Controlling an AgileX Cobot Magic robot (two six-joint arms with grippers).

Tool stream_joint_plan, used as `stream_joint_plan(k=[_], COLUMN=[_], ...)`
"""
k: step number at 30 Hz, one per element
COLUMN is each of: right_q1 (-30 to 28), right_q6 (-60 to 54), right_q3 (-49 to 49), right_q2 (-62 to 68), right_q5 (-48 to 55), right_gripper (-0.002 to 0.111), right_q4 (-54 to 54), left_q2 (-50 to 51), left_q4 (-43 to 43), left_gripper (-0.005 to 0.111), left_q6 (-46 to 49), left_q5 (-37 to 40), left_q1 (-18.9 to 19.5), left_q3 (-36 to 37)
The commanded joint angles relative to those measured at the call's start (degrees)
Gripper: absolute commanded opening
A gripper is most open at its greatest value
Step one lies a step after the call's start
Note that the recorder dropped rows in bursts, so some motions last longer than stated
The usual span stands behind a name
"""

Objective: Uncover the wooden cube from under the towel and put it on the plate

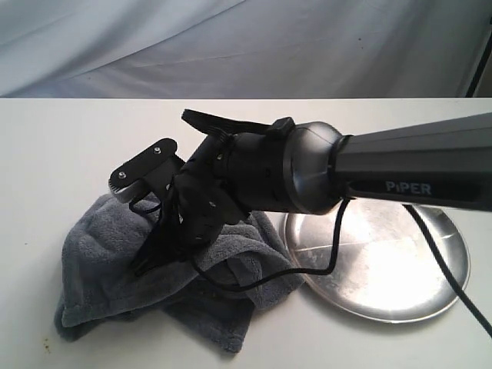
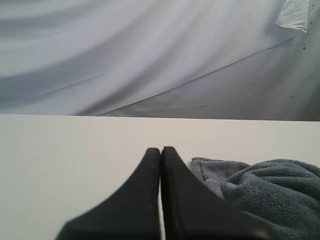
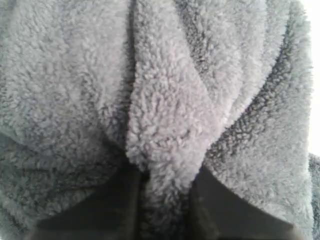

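The dark grey fluffy towel point(image 1: 100, 254) lies bunched on the white table, left of the shiny round plate point(image 1: 400, 261). My right arm reaches across from the right, and its gripper point(image 1: 151, 260) is pressed down into the towel. In the right wrist view the towel point(image 3: 165, 100) fills the frame, and the right gripper point(image 3: 167, 175) is closing on a raised fold of it. The left gripper point(image 2: 160, 150) is shut with nothing in it, well above the table beside the towel's edge point(image 2: 270, 185). The wooden cube is hidden.
The white table point(image 1: 54, 154) runs back to a pale draped cloth backdrop point(image 1: 231, 46). The right arm's thick black body point(image 1: 307, 177) and its cable point(image 1: 330, 254) hang over the towel and the plate's left rim.
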Motion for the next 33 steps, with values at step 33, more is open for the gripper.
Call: stream_joint_plan(k=[33], right_q1=[-7.42], right_q6=[-0.36], right_q3=[0.11], right_q2=[-18.17], right_q5=[-17.51], right_gripper=[0.000], right_q4=[-12.14], left_q2=[-0.09], left_q4=[0.04], left_gripper=[0.001], left_q6=[-0.16], left_q5=[-0.23], left_q1=[-0.05], left_q3=[0.25])
